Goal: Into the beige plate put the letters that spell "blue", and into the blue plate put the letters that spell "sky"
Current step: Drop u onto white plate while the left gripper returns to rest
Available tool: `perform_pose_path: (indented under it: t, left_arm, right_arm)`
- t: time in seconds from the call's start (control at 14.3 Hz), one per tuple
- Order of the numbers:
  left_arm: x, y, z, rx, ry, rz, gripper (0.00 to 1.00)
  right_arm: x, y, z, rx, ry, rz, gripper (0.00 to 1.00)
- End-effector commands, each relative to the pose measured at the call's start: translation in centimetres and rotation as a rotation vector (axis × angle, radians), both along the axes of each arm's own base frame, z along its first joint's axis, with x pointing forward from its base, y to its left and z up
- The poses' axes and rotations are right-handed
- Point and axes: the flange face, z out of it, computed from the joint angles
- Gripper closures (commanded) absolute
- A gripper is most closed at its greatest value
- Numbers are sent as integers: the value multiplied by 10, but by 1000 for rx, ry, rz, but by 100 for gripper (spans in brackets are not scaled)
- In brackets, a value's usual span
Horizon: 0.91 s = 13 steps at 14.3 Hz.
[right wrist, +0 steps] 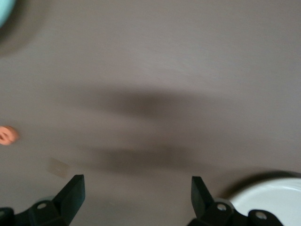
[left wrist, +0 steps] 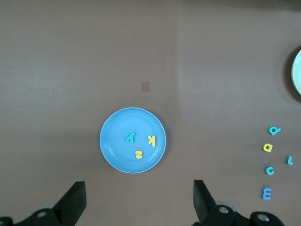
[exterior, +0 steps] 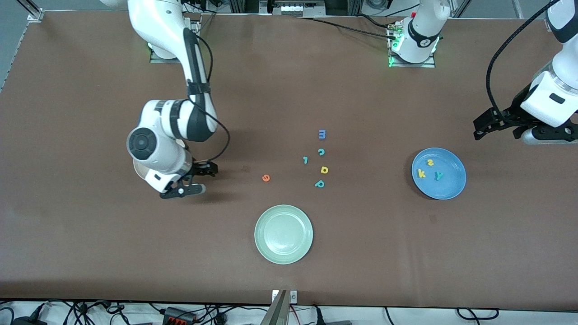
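Nearest the front camera, the pale green plate [exterior: 283,234] is lying empty on the desk [exterior: 90,243], and it serves as the landmark below. Farther from the camera than this plate, and a little toward the right arm's end, the orange e [exterior: 266,178] is resting alone on the bare desk. The right claw [exterior: 192,180] is hanging low, its fingers standing wide apart with nothing between them, farther still toward the right arm's end; the beige plate [right wrist: 270,197] is sitting partly hidden under that wrist. Whether other letters are already lying in it cannot be told. From the right claw the e is lying toward the green plate and the middle of the desk, so the right arm is judged much the nearer for picking it up. Toward the left arm's end from the green plate, the blue plate [exterior: 439,173] is holding the yellow s [exterior: 430,162], yellow k [exterior: 421,173] and teal y [exterior: 438,175]. The left claw [left wrist: 138,200] is waiting with its fingers apart and empty, near the blue plate at that end
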Motion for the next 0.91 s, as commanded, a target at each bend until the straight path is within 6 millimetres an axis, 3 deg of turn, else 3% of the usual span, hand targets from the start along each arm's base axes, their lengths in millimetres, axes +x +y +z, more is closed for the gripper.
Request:
perform_pose_path:
  t: [0.0, 0.14, 0.28, 0.7, 0.84]
  left_arm:
    - [2, 6, 7, 12, 5, -4, 0]
    - [2, 5, 6, 12, 6, -5, 0]
    - [2, 5, 6, 12, 6, -5, 0]
    - [2, 4, 6, 10, 6, -5, 0]
    - [2, 3, 6, 10, 6, -5, 0]
  right_arm:
    - [-1, 49, -19, 4, -1, -16, 0]
    - [3, 78, -22, -8, -55, 67, 0]
    - [-11, 120, -37, 8, -46, 189, 0]
    - [-35, 167, -71, 56, -82, 293, 1]
    - [-36, 171, -81, 47, -111, 318, 14]
